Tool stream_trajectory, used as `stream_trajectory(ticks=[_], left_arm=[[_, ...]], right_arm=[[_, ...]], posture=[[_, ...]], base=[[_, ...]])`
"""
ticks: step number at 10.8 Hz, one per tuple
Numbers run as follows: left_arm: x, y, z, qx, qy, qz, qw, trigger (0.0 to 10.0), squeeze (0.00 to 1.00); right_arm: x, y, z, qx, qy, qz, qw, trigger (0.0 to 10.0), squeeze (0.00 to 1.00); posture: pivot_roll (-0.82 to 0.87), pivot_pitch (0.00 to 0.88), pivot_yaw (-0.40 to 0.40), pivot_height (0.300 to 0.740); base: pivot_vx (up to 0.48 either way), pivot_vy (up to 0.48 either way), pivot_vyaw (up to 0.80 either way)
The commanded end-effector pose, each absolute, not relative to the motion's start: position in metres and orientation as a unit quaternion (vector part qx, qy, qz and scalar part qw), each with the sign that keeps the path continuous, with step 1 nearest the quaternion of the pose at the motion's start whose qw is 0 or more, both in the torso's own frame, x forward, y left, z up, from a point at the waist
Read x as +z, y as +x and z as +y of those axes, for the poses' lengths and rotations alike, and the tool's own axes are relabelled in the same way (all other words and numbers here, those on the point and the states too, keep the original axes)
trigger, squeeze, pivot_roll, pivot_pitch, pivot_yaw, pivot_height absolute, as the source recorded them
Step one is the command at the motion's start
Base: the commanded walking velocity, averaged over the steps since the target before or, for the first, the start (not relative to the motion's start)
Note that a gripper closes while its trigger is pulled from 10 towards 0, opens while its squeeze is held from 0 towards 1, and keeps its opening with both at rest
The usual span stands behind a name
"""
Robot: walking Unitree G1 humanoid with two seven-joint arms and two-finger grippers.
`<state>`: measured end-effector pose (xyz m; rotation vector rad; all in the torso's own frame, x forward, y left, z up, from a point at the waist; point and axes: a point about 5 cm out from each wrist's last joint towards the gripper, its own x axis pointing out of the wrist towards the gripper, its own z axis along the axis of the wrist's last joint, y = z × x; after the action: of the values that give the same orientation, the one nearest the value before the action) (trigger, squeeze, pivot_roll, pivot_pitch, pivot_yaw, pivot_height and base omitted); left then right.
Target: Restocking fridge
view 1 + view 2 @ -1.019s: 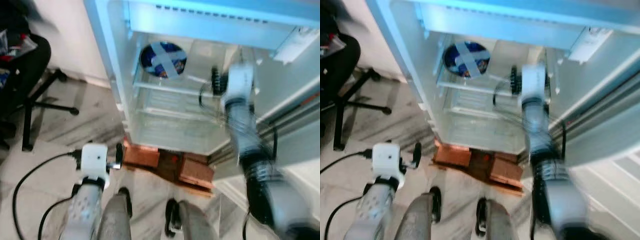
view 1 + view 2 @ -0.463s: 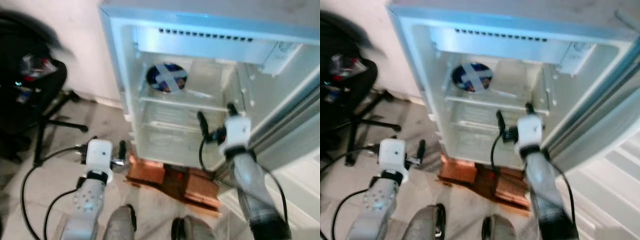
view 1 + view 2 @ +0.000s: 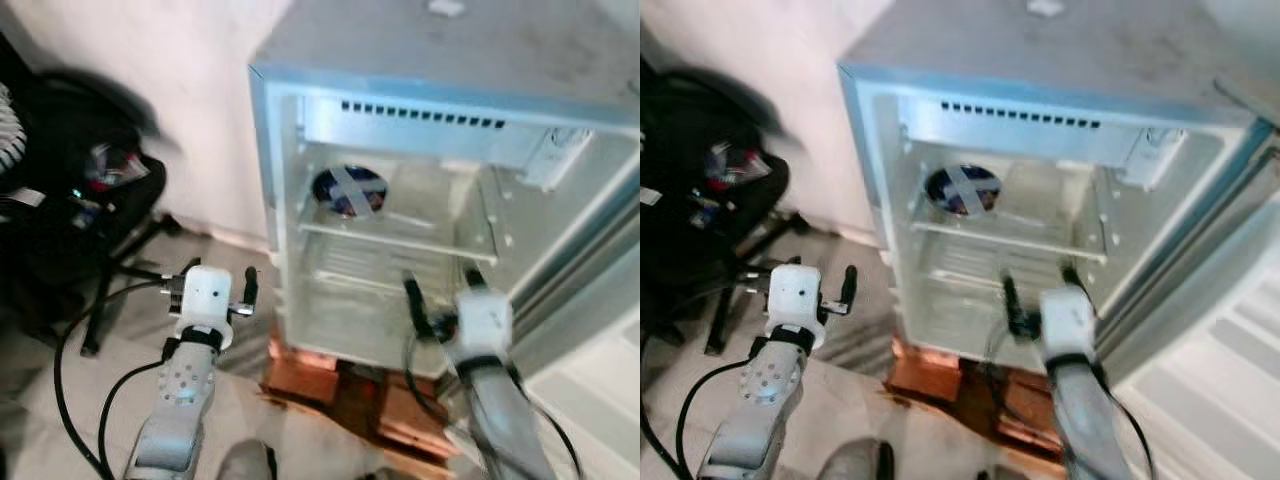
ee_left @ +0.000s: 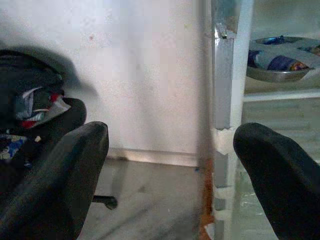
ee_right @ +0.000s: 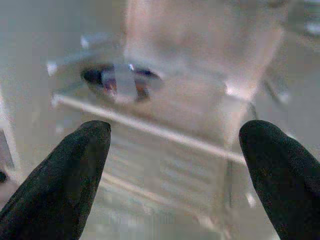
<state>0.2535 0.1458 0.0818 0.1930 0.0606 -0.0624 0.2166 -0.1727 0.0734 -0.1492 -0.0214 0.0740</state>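
Two empty, spread-fingered grippers, left gripper [image 3: 214,296] and right gripper [image 3: 441,299], face the open white fridge [image 3: 420,120], whose round foil-taped metal bowl [image 3: 349,190] at the upper glass shelf's back-left corner looks rigid, slippery, best rim-held.

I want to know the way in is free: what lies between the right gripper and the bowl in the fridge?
Only the front edge of the clear shelf that carries the bowl; the right wrist view shows the right gripper open, nothing else ahead.
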Motion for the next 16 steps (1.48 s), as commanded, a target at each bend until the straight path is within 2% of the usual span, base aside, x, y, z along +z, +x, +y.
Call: stream_trajectory(ticks=[1, 4, 8, 16], left_arm=[[0.078, 0.254, 0.144, -0.04, 0.099, 0.034, 0.994, 10.0, 0.0], [0.076, 0.253, 0.137, -0.049, 0.094, 0.035, 0.994, 10.0, 0.0], [0.077, 0.253, 0.141, -0.047, 0.096, 0.032, 0.994, 10.0, 0.0], [0.078, 0.254, 0.137, -0.054, 0.097, 0.032, 0.993, 10.0, 0.0]], right_arm=[[0.077, 0.214, -0.181, 0.026, -0.074, -0.013, 0.997, 10.0, 0.32], [0.076, 0.226, -0.183, 0.019, -0.079, -0.01, 0.997, 10.0, 0.32], [0.081, 0.239, -0.178, 0.025, -0.078, -0.018, 0.996, 10.0, 0.31], [0.08, 0.245, -0.18, 0.012, -0.083, -0.016, 0.996, 10.0, 0.31]], posture=[[0.14, 0.022, -0.002, 0.74], [0.14, 0.031, -0.002, 0.74], [0.15, 0.04, -0.01, 0.74], [0.14, 0.053, -0.007, 0.74]], base=[[0.0, 0.0, 0.0], [-0.176, 0.0, 0.0], [-0.331, 0.0, 0.0], [-0.341, 0.0, 0.0]])
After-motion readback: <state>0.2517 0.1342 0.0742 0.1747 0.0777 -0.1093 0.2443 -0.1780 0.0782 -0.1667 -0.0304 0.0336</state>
